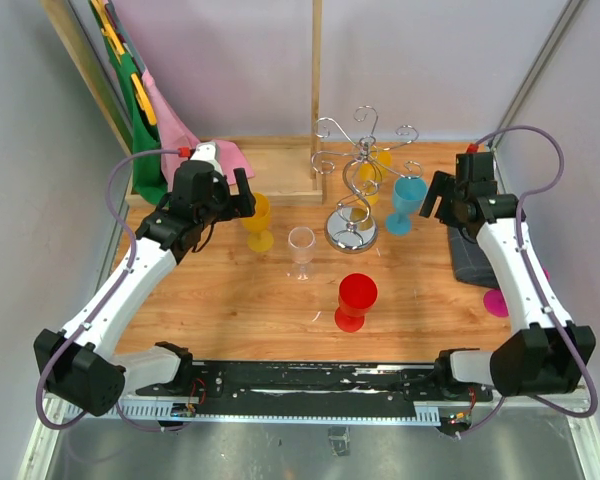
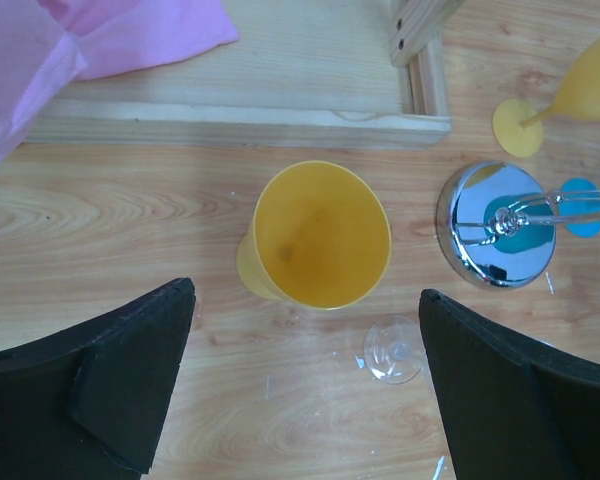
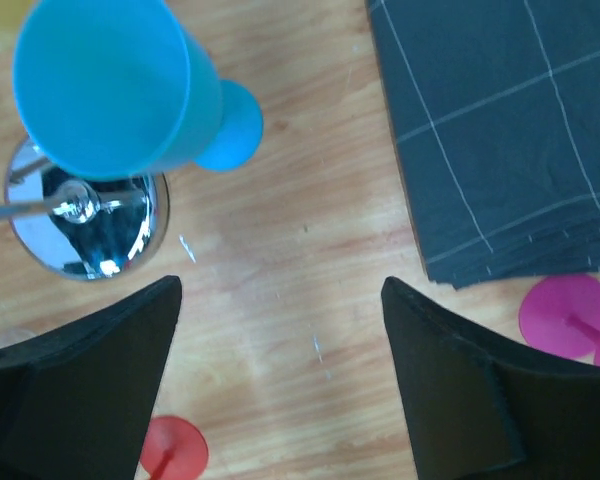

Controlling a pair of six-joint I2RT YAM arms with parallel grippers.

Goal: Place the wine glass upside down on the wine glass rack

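The chrome wine glass rack stands at the back middle on its round mirrored base, which also shows in the right wrist view. A yellow wine glass stands upright, just beyond my open, empty left gripper; from the wrist its bowl sits ahead of the fingers. A clear glass, a red glass and a blue glass stand upright round the rack. My right gripper is open and empty, beside the blue glass.
A second yellow glass stands behind the rack. A dark folded cloth and a pink glass lie at the right. A low wooden frame with an upright post and a pink cloth are at the back left.
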